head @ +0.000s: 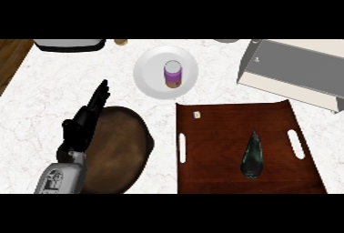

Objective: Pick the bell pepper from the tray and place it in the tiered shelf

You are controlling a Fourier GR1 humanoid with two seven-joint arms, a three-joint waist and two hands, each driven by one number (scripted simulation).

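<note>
A dark green, elongated bell pepper (252, 156) lies on the brown wooden tray (222, 136) at the right, towards the tray's right handle slot. The grey and white tiered shelf (295, 73) stands at the back right, beyond the tray. My left hand (84, 120) is at the left, well away from the tray, fingers straight and pointing up over the counter, holding nothing. My right hand does not show.
A white plate (151, 75) with a purple-labelled jar (173, 74) sits at the back centre. A dark brown round board (124, 145) lies under my left forearm. A small white bit (196, 115) rests on the tray's far left corner. A light grey appliance (67, 44) sits back left.
</note>
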